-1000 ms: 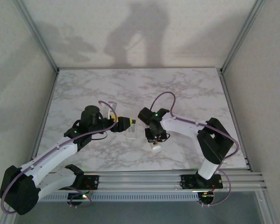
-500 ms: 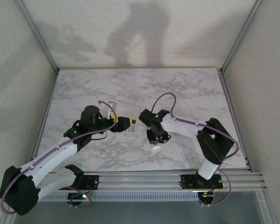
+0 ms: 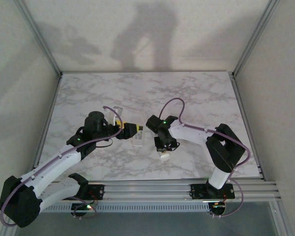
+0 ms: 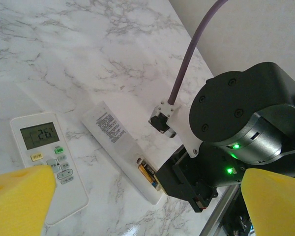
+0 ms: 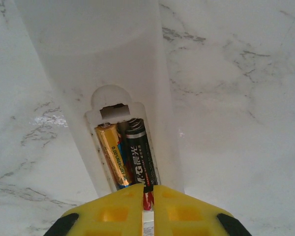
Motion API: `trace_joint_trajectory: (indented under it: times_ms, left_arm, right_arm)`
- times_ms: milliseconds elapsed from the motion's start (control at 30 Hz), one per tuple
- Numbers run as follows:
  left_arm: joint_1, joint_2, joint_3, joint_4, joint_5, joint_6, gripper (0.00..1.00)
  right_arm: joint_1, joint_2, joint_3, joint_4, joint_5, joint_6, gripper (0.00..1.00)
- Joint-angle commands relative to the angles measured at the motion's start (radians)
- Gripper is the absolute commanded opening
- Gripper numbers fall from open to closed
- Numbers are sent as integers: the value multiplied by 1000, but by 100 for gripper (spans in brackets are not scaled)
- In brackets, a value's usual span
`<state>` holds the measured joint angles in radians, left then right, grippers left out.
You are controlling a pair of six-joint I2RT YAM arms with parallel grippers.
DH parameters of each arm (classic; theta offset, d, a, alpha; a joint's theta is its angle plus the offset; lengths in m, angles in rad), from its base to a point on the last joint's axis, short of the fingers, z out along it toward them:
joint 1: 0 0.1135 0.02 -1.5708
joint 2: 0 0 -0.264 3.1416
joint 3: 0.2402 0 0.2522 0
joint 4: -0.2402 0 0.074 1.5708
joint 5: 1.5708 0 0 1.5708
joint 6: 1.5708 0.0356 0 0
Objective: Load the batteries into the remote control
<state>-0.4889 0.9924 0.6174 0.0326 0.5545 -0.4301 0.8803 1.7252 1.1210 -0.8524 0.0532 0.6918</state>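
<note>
The remote control [image 5: 88,59] lies back-up on the marble, its battery bay open. Two batteries sit side by side in the bay: a gold one [image 5: 112,155] on the left and a black one [image 5: 139,152] on the right. My right gripper [image 5: 147,206] is shut to a thin slit, its yellow pads [image 5: 115,211] over the near end of the black battery, whose red tip shows through the slit. From the left wrist, the remote control [image 4: 113,142] and its batteries [image 4: 148,173] lie beyond my left gripper [image 4: 147,196], which is wide open and holds nothing. From above, only the right gripper is at the remote control [image 3: 138,140].
A shorter white remote with a lit display [image 4: 44,162] lies beside the slim one, on its left side. The slim remote's bay end shows just near of the right gripper. Aluminium rails [image 3: 187,189] run along the table's near edge.
My right gripper's jaws have closed to a slit, and it has shifted slightly toward the remote's bay end. The left arm has not moved.
</note>
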Motion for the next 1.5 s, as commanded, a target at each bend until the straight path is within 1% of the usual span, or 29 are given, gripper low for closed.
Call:
trace_joint_trajectory:
  times_ms: [0, 367, 467, 533, 567, 633, 700, 767, 800, 833, 867, 900, 933, 1000, 1067, 1133, 1267, 1367, 1467]
  left_arm:
    - [7, -18, -11, 20, 3, 5, 97]
    - [7, -18, -7, 12, 1, 8, 97]
    - [7, -21, -6, 6, -4, 10, 97]
    - [7, -20, -5, 7, -5, 10, 97]
    - [7, -19, -5, 8, -5, 10, 97]
    - [7, -14, -4, 14, -1, 7, 97]
    - [7, -9, -1, 16, 2, 6, 97]
    - [7, -11, 1, 14, 3, 4, 97]
    - [7, -15, 2, 14, 3, 4, 97]
    - [7, -21, 3, 13, 1, 4, 97]
    - [7, -25, 1, 13, -1, 2, 97]
    - [7, -31, 1, 14, -3, 4, 97]
    - [7, -36, 1, 13, -6, 4, 97]
    - [8, -42, 4, 7, -10, 6, 97]
    - [7, -46, 8, 0, -11, 11, 97]
    - [7, -47, 12, -13, -12, 19, 97]
    - [7, -51, 10, -22, -18, 29, 97]
    - [7, -56, 8, -25, -23, 34, 97]
    - [7, -57, 7, -28, -29, 40, 97]
  right_arm:
    - [11, 55, -6, -3, 18, -14, 10]
    - [22, 138, 19, 38, 27, -15, 9]
    - [22, 67, 25, 28, 32, -8, 10]
    - [21, 0, 50, -7, 49, -3, 13]
    - [18, -26, 60, -22, 61, 0, 15]
    - [4, -77, 84, -53, 79, 4, 23]
    - [-21, -118, 92, -63, 90, 11, 26]
    - [-63, -163, 79, -61, 108, 27, 29]
    - [-95, -191, 64, -60, 129, 55, 32]
    - [-140, -224, 41, -58, 150, 104, 37]
    - [-196, -252, 18, -63, 158, 162, 44]
    - [-260, -286, -17, -64, 153, 240, 49]
    - [-325, -319, -52, -51, 131, 319, 50]
    - [-414, -366, -122, 0, 83, 427, 51]
    - [-473, -378, -153, 21, 47, 517, 52]
    - [-536, -357, -172, 43, -24, 585, 52]
    - [-607, -276, -193, 109, -141, 667, 52]
    - [-611, -212, -200, 154, -180, 717, 53]
    - [-612, -156, -205, 206, -203, 733, 54]
